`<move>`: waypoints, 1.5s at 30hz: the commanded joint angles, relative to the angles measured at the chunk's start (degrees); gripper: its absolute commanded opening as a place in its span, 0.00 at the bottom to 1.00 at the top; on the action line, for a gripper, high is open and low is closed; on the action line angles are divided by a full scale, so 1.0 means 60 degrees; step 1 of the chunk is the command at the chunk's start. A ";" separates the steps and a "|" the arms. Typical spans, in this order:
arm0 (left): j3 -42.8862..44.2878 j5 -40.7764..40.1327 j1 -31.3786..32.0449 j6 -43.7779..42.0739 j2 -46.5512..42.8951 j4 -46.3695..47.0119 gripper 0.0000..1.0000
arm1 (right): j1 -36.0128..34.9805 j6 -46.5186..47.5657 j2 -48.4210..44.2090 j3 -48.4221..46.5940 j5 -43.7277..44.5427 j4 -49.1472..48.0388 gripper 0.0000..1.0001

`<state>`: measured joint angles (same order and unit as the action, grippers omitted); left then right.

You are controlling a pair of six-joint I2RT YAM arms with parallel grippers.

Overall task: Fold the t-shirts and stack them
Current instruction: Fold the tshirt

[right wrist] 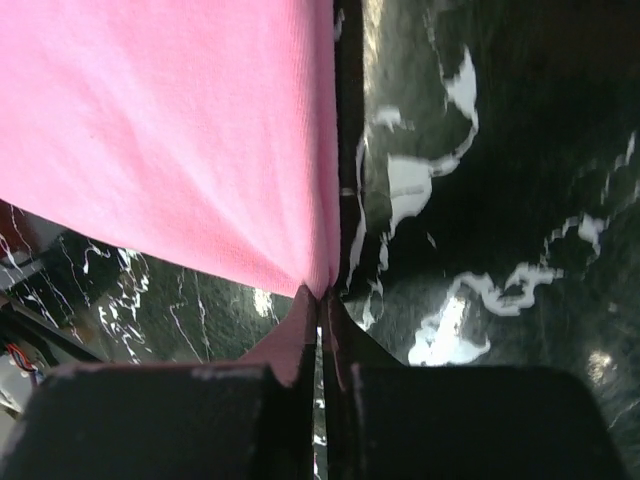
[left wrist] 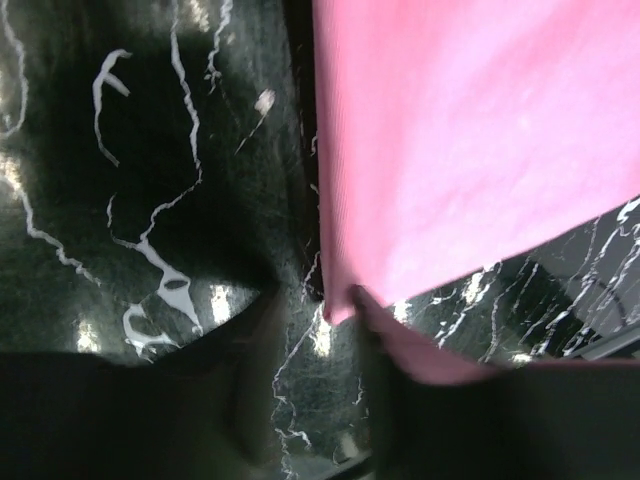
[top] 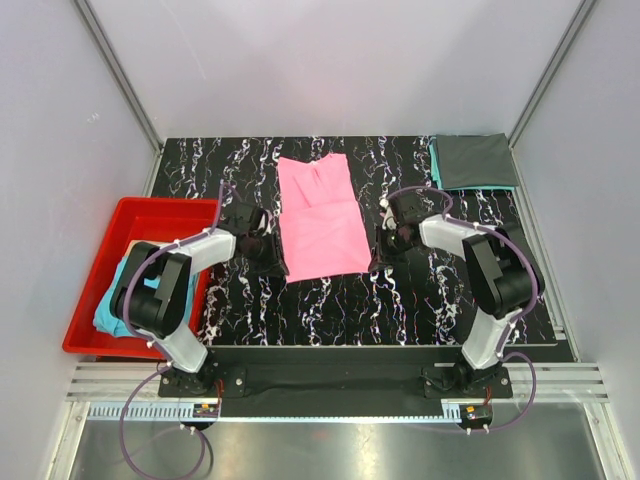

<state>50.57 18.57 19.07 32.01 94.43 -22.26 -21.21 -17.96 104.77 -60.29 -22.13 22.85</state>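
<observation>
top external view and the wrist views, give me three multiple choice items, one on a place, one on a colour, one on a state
1. Where does the folded dark grey t-shirt lie?
A. far right corner of the table
B. middle of the table
C. near left edge

2. What colour is the t-shirt spread between the two grippers?
A. teal
B. pink
C. white

3. What state is the right gripper in?
A. wide open over bare marble
B. shut on a corner of the spread shirt
C. open, touching nothing

Answers:
1 A, it sits against the far right corner in the top view.
2 B, the pink t-shirt lies mid-table.
3 B, the right wrist view shows cloth pinched between closed fingers.
</observation>
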 commanded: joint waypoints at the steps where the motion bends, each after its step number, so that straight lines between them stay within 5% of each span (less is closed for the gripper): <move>1: -0.0312 0.0376 0.0059 0.0099 -0.0182 0.1028 0.25 | -0.0009 -0.0420 -0.0630 0.0992 0.0611 -0.0219 0.00; 4: -0.0386 0.0728 0.0074 0.0217 -0.0182 0.1264 0.00 | 0.0005 -0.0756 -0.1024 0.1579 0.0802 -0.0512 0.00; 15: -0.1395 0.0201 0.0615 0.0949 -0.1924 0.0372 0.00 | 0.0005 -0.2558 -0.3485 0.4085 0.0919 -0.1216 0.01; 17: -0.1440 0.0172 0.0806 0.1124 -0.2304 0.0225 0.00 | 0.0005 -0.2661 -0.3998 0.4379 0.1022 -0.0852 0.18; 21: -0.0769 -0.0002 0.0762 0.1140 -0.2424 -0.0081 0.17 | 0.0005 -0.2721 -0.4541 0.4118 0.1197 -0.0426 0.39; 26: 0.2364 0.0067 0.0279 0.0467 -0.0686 -0.0496 0.17 | 0.0005 -0.2093 -0.3811 0.3253 0.1446 -0.0103 0.46; 32: 0.5336 0.0447 -0.0116 -0.0047 0.1748 0.0353 0.15 | 0.0020 -0.1739 -0.2726 0.2813 0.1169 -0.0673 0.42; 41: 0.6733 0.1797 -0.0249 -0.0135 0.4650 0.1964 0.15 | 0.0020 -0.1607 -0.2915 0.3016 0.1315 -0.0454 0.30; 45: 0.7289 0.1667 -0.0263 -0.0003 0.5660 0.1835 0.15 | 0.0005 -0.1826 -0.3149 0.3280 0.1680 -0.0381 0.16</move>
<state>89.93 26.26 17.54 31.99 126.28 -14.85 -21.21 -28.93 88.01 -42.19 -15.46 19.38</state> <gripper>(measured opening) 0.145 0.190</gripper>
